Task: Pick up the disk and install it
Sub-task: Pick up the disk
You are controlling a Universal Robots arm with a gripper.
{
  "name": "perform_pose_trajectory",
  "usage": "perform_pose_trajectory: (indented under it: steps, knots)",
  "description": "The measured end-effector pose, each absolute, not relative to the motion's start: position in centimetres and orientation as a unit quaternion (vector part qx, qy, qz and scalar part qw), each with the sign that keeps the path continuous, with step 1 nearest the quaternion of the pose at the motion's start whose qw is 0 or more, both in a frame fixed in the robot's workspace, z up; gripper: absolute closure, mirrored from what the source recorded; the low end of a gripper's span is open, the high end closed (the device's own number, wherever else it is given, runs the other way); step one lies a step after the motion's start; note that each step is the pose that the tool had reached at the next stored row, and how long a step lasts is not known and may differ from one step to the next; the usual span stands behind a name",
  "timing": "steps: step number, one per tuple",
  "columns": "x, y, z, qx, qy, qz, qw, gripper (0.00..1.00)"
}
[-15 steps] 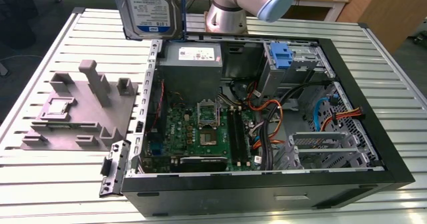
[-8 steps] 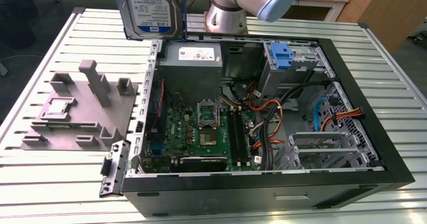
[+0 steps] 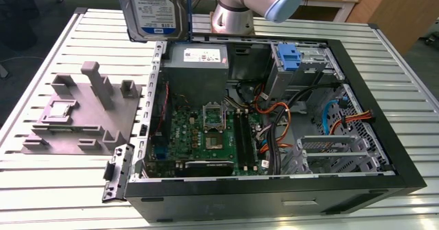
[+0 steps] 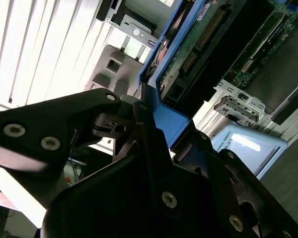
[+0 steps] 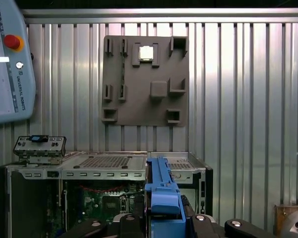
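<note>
Arm pose: arm [image 3: 232,11] stands at the far edge of the slatted table [image 3: 69,199], behind the open computer case [image 3: 274,201]. Its joint with the pale blue cap [image 3: 285,3] juts toward the exterior view's right.
Wrist: the first wrist view looks straight down on the table, so the tool end faces downward.
Gripper: gripper [image 5: 161,223] is clamped on the disk. Black fingers [image 5: 94,228] press on both sides of the blue rail, with no gap visible.
Disk: disk [image 3: 152,9] is held in the air, upright on edge. It is above the table, just beside the case's far corner on the exterior view's left, clear of the case and the fixture. Its upper part is cut off by the frame edge.
Exterior view adds: the disk's white-and-blue label face. Inside the case are the grey power supply [image 3: 199,57], a blue bracket [image 3: 288,57] in the drive bay and the green motherboard [image 3: 205,135]. The grey fixture plate [image 3: 82,111] lies beside the case on the exterior view's left.
Second wrist view adds: the disk's circuit-board side and connector edge, and a close look at the rail between the finger tips.
First wrist view adds: the fixture plate from above with a silver square part [image 5: 146,53] in one pocket. A teach pendant [image 5: 10,59] with a red button lies on the table, and the rail is seen edge-on over the open case.
</note>
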State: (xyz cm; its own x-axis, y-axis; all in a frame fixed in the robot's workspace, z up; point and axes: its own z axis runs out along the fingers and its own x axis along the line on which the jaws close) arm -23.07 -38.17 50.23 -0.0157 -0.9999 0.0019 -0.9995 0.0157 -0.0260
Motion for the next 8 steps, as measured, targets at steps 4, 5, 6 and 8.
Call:
perform_pose_trajectory:
  steps: [4,5,6,8]
  knots:
    - [-22.66,-38.18,50.24,-0.701,0.713,-0.01,0.008,0.63]
    - [-22.52,-38.18,50.23,-0.701,0.713,-0.01,0.008,0.63]
    - [-22.36,-38.18,50.24,-0.701,0.713,-0.01,0.008,0.63]
    - [-22.07,-38.18,50.23,-0.701,0.713,-0.01,0.008,0.63]
